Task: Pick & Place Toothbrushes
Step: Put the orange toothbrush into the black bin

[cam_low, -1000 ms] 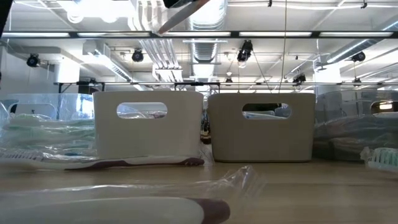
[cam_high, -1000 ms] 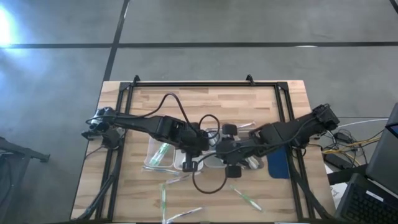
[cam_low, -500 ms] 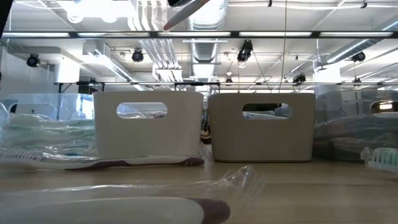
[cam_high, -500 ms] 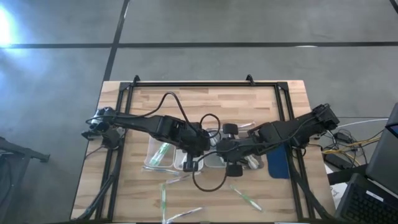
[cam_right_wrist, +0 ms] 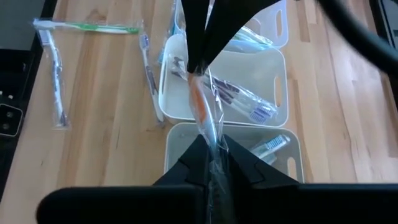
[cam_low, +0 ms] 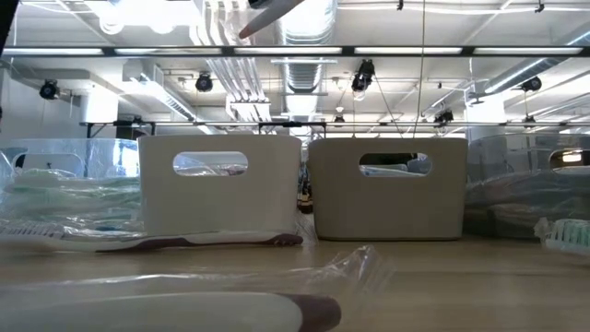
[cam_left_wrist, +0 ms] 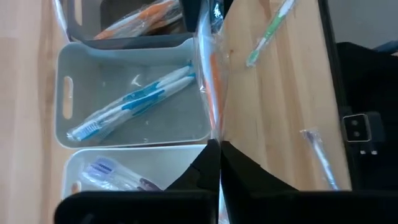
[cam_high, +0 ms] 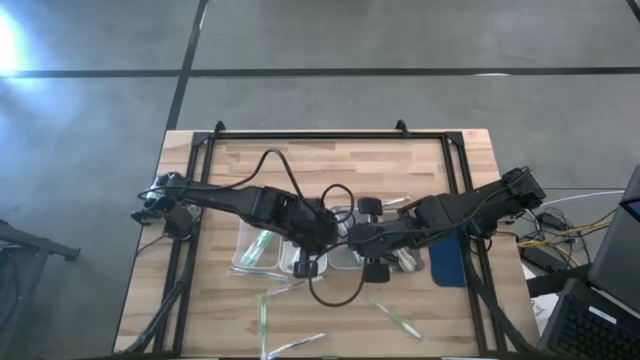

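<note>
An orange toothbrush [cam_right_wrist: 199,107] in clear wrapping hangs between my two grippers above the white bins [cam_high: 345,262] at the table's middle. My left gripper [cam_left_wrist: 219,148] is shut on one end and my right gripper [cam_right_wrist: 213,151] is shut on the other. In the high view the two grippers meet, left [cam_high: 322,238] and right [cam_high: 352,240]. The low view shows only the held brush's tip [cam_low: 267,14] high up. Several wrapped toothbrushes lie loose on the table, among them a green one [cam_right_wrist: 87,26] and one beside it [cam_right_wrist: 56,81]. My left gripper pinches the clear wrapping at one end [cam_left_wrist: 217,127] of the orange toothbrush between its two fingers, slanting down from the table's left. The brush runs on from the fingers toward the other gripper, lifted clear of the bins. My right gripper pinches the wrapping at the opposite end [cam_right_wrist: 210,138] between its two fingers, slanting down from the table's right. The fingers lie along the brush. The wrapped brush spans the gap to my left gripper's fingers [cam_right_wrist: 198,43], clear of the bins below.
One white bin holds blue toothbrushes [cam_left_wrist: 134,99], another purple ones [cam_left_wrist: 115,175], and a dark bin holds orange ones [cam_left_wrist: 143,18]. A clear tray [cam_high: 258,250] lies left of the bins, a dark blue object [cam_high: 447,262] to their right. Loose brushes [cam_high: 264,320] lie near the front edge.
My right gripper has shut on the near end of the wrapped orange toothbrush that my left gripper holds up. Both arms have stayed in place.
</note>
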`<state>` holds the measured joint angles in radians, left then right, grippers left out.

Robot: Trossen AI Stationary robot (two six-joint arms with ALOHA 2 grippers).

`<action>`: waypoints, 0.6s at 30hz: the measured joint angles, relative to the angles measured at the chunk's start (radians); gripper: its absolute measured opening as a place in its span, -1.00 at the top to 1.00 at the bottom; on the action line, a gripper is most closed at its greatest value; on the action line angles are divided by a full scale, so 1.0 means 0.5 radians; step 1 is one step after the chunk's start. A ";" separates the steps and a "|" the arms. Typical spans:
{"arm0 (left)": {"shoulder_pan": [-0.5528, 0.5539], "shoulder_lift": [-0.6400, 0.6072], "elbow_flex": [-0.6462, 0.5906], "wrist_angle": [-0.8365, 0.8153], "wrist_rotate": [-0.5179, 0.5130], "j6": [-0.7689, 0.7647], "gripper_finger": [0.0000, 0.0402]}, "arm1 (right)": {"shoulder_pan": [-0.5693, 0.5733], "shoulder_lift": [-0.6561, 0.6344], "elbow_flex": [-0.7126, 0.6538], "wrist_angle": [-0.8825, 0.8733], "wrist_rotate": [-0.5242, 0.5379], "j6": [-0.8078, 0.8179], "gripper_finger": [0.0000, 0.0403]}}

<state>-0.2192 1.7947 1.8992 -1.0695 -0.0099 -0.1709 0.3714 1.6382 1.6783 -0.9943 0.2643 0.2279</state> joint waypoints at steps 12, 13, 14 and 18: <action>0.006 0.000 -0.006 -0.230 0.129 0.014 0.34 | 0.005 -0.001 -0.002 -0.343 0.105 0.338 0.93; 0.007 0.000 -0.007 -0.298 0.059 0.000 0.30 | 0.006 -0.001 -0.002 -0.440 0.125 0.432 0.93; 0.007 0.000 -0.008 -0.363 -0.040 -0.024 0.26 | 0.013 -0.001 -0.002 -0.539 0.155 0.533 0.93; -0.017 -0.004 -0.059 -0.527 -0.597 -0.164 0.21 | 0.082 -0.001 -0.002 -0.930 0.287 0.931 0.93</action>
<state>-0.2278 1.7926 1.8699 -1.3329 -0.3083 -0.2531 0.4123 1.6375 1.6772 -1.4593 0.4079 0.6936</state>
